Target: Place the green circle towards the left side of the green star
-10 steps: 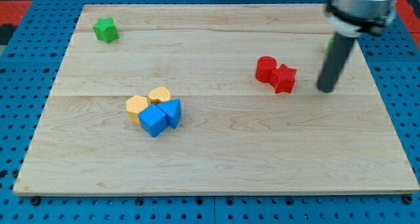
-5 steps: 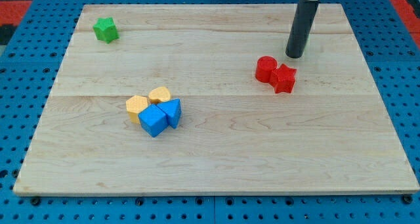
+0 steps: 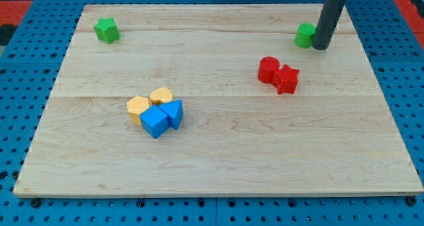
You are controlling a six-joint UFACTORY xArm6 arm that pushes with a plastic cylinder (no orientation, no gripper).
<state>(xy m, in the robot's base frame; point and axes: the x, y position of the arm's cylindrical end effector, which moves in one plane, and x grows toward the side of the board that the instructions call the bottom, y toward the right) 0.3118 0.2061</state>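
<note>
The green circle (image 3: 305, 35) sits near the board's top right. My tip (image 3: 320, 47) stands right next to it, on its right side, touching or nearly touching it. The green star (image 3: 106, 30) sits far off at the board's top left. The rod rises from the tip out of the view's top.
A red circle (image 3: 268, 69) and a red star (image 3: 287, 79) touch each other below and left of my tip. Two yellow blocks (image 3: 149, 103) and two blue blocks (image 3: 162, 118) cluster left of the board's middle. The wooden board (image 3: 218, 166) lies on a blue pegboard.
My tip has moved from above the red blocks to the right and up, to the green circle's right side. The green circle, hidden before, now shows. Other blocks have not moved.
</note>
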